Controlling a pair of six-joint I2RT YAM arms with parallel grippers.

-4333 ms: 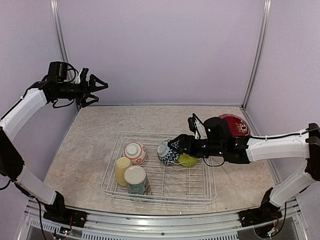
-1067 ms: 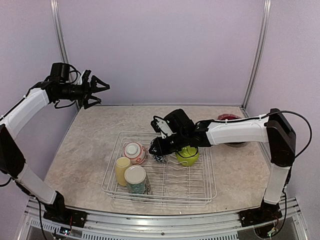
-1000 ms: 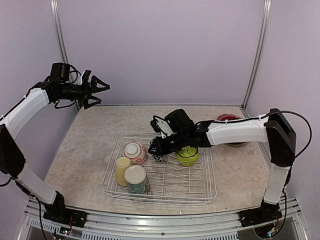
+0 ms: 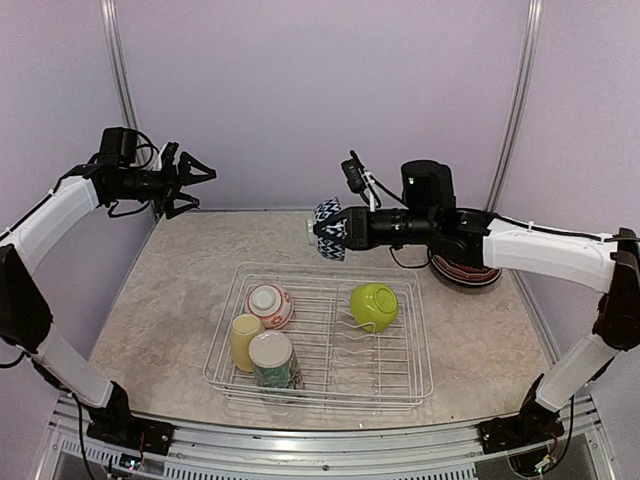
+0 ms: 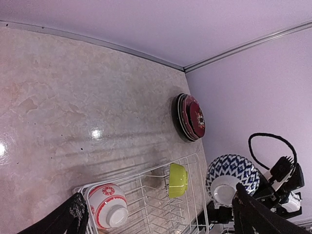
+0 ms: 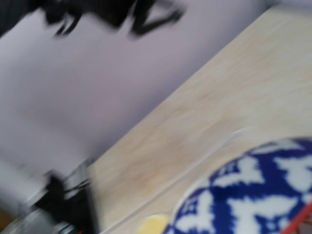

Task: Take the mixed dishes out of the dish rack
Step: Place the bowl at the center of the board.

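Observation:
My right gripper (image 4: pixel 345 228) is shut on the dark-and-white zigzag small bowl (image 4: pixel 329 229), holding it on edge in the air above the back of the table, beyond the dish rack (image 4: pixel 311 396). The bowl (image 5: pixel 231 171) also shows in the left wrist view, and blurred in the right wrist view (image 6: pixel 258 195). In the rack lie a lime-green bowl (image 4: pixel 374 305) tipped on its side, a red-patterned bowl (image 4: pixel 269 305) upside down, a pale yellow mug (image 4: pixel 244 340) and a floral cup (image 4: pixel 272 360). High at the far left, my left gripper (image 4: pixel 200 178) hangs open and empty.
A stack of plates (image 4: pixel 465 270) with a maroon one on top sits at the back right, partly behind my right arm. Purple walls and metal corner posts close the back and sides. Bare table lies left of and behind the rack.
My right gripper has lifted the zigzag bowl out of the rack, up and toward the back. The lime-green bowl now lies exposed in the rack. The left arm has not moved.

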